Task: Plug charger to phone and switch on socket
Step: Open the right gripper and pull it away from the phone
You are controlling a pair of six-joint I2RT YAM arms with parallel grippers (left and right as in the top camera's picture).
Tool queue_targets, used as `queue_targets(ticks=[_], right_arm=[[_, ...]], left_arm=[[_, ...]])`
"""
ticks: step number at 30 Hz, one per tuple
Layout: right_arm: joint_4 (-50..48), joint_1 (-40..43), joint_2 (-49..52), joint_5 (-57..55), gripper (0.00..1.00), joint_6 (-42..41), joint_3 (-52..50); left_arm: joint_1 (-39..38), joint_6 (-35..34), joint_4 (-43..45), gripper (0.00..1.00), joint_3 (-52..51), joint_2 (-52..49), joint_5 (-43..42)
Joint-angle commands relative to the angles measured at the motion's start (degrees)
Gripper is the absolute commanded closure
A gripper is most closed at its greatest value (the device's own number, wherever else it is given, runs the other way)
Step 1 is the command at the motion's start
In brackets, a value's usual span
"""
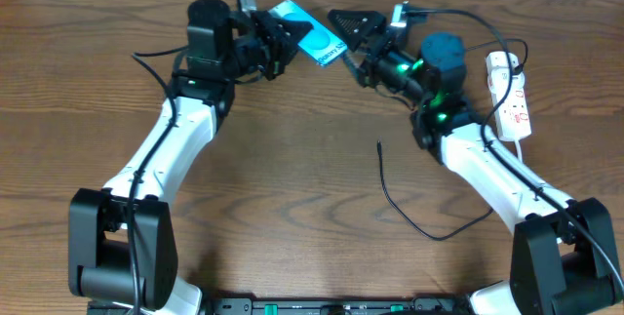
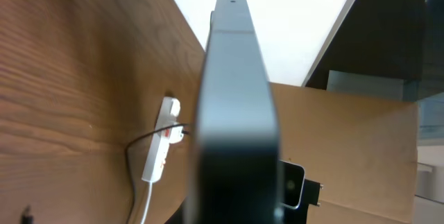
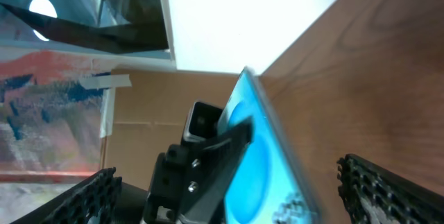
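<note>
Pinches the phone [image 1: 314, 46] in the left gripper [image 1: 291, 40], off the table at far centre, long axis slanting far-left to near-right, free end toward the right arm. Spreads the right gripper [image 1: 343, 32] wide and empty just right of that end, fingers pointing left at it. Finds the charger [image 1: 382, 174] flat on the table: plug tip on the near side of those open jaws, well apart, end stretch running near-far, rest curving right under the right arm toward the socket [image 1: 511, 96]. Puts the right arm nearer the tip. Probably calls for swinging nearward and dropping tableward.
</note>
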State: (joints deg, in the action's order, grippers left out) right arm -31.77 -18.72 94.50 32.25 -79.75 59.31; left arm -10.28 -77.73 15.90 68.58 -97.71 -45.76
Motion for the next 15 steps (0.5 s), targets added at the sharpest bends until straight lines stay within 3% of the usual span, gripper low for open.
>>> queue_targets(ticks=[1,9,15], right_arm=[[0.1,3.3,0.0,5.3,0.01,5.8,0.2],[6.2,8.4,0.0,14.6,0.01,13.8,0.2],[23.6,11.0,-1.9,15.3,0.01,26.7,0.8]], left_arm=[[2.4,3.1,-0.2,0.93,0.7,1.2,-2.5],[7.0,4.4,-0.7,0.93,0.7,1.2,-6.0],[9.2,8.9,-6.2,0.93,0.7,1.2,-8.2]])
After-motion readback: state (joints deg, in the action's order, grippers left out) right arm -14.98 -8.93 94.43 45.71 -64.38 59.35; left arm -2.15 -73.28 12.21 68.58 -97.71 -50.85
